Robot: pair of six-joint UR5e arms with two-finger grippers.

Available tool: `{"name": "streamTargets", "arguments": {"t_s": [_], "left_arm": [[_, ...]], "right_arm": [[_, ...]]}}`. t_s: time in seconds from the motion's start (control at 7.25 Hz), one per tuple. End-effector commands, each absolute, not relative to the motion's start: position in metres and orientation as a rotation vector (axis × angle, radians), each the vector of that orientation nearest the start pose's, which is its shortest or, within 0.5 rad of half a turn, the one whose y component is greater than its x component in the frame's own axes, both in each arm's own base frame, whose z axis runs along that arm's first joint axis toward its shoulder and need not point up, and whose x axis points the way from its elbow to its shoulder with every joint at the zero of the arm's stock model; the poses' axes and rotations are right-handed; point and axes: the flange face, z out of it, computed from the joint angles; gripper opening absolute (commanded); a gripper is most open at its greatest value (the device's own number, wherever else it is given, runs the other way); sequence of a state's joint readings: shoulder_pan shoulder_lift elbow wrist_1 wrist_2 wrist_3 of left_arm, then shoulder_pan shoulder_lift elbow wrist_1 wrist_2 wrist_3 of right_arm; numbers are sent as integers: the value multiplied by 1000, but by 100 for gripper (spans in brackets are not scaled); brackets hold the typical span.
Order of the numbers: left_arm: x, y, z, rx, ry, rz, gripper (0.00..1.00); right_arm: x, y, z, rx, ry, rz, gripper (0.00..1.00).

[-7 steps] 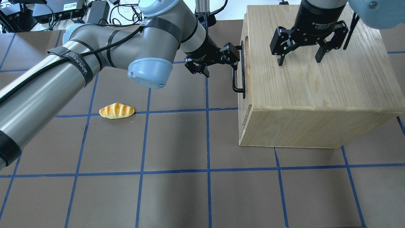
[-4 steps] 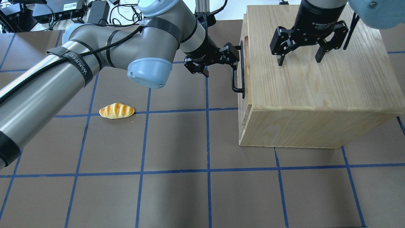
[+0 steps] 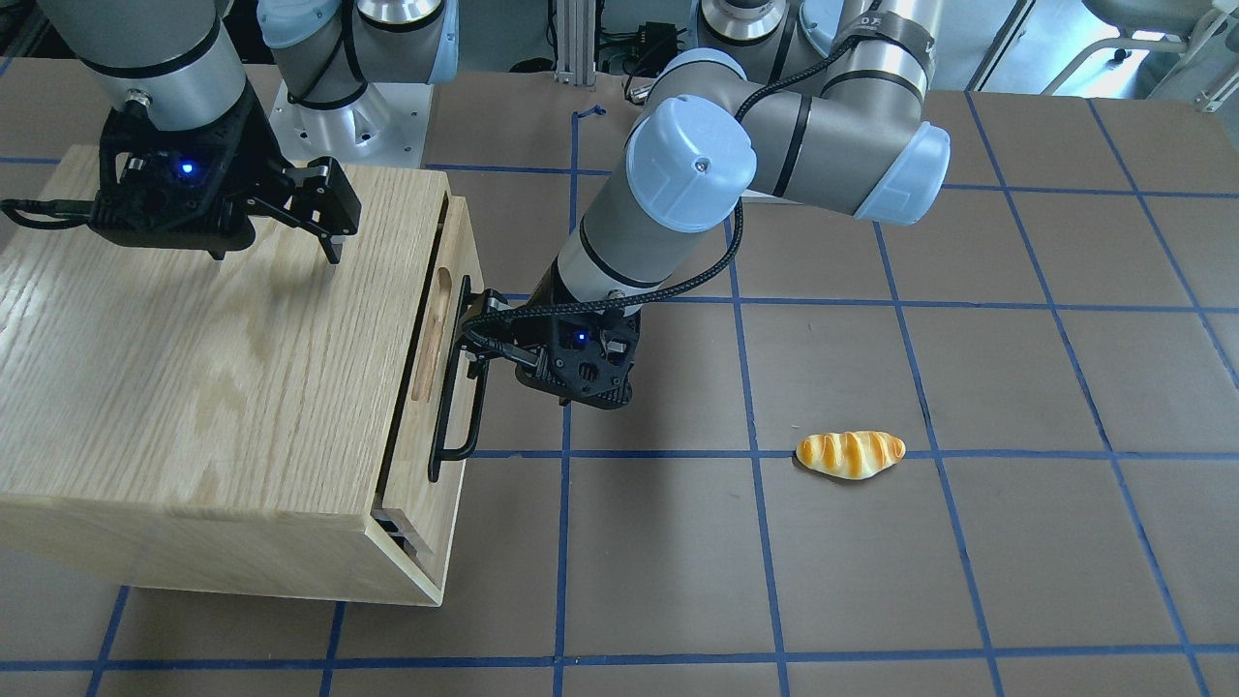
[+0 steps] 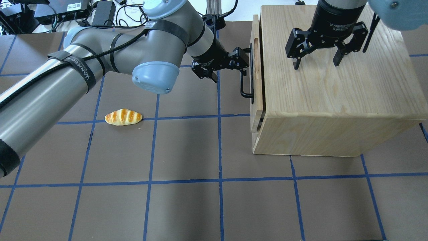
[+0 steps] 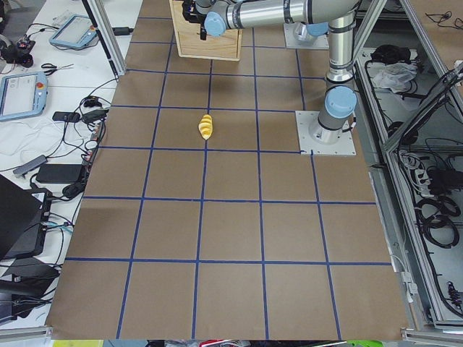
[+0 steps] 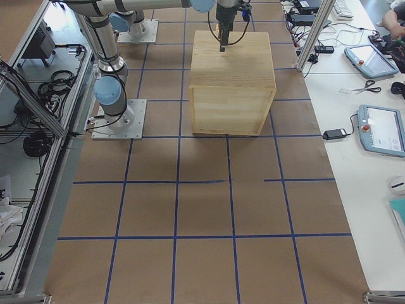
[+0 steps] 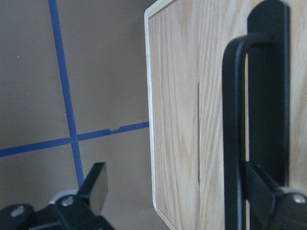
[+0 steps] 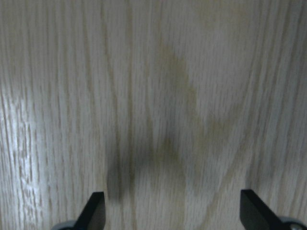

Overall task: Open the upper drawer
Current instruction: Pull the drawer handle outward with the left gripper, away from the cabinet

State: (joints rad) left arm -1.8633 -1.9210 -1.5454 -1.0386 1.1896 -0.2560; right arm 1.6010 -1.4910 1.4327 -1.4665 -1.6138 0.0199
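The upper drawer (image 4: 256, 97) is the pale-wood front panel on the oak cabinet's (image 4: 334, 83) left face. It stands out a narrow gap from the casing. It also shows in the front view (image 3: 426, 455), with the oblong cutout (image 3: 433, 334) in its top edge. Its black bar handle (image 4: 246, 95) runs along the panel (image 3: 455, 426). My left gripper (image 4: 230, 68) is open, with one finger (image 7: 268, 196) hooked behind the bar and the other finger (image 7: 96, 187) out over the floor. My right gripper (image 4: 316, 65) is open, fingertips down just over the cabinet top (image 8: 172, 120).
A toy bread roll (image 4: 123, 117) lies on the brown mat to the left of the cabinet, to its right in the front view (image 3: 850, 454). Blue tape lines grid the mat. Cables and power bricks (image 4: 67, 11) lie beyond the far left edge.
The upper drawer has slid a little out of the cabinet, toward the view's left. My left gripper moved left with the handle. The right gripper has not moved.
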Motion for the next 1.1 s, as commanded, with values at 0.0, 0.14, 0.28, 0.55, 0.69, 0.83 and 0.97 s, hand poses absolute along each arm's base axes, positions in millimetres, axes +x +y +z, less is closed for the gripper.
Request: {"name": "streamTargets", "arguments": {"t_s": [0.0,0.14,0.28,0.55,0.69,0.83,0.97], "left_arm": [[-335,-563,364,158,3503,-193,100],[-328,-566,366,140,3503,-197,100],[-319,-568,368,151,3498,-204,100],[-297,-573,377,97,3495,-197,100],[-290,-575,377,156,3488,-206,100],[-284,-576,371,137,3487,-186,100],[-274,-577,368,111,3487,-181,100]], "right_arm": [[145,-516,505,-21,3185,72,100],[145,-516,505,-21,3185,72,100],[145,-516,505,-21,3185,72,100],[145,-516,505,-19,3185,72,100],[145,-516,505,-19,3185,72,100],[144,-516,504,-16,3185,74,100],[144,-516,505,-16,3185,72,100]]}}
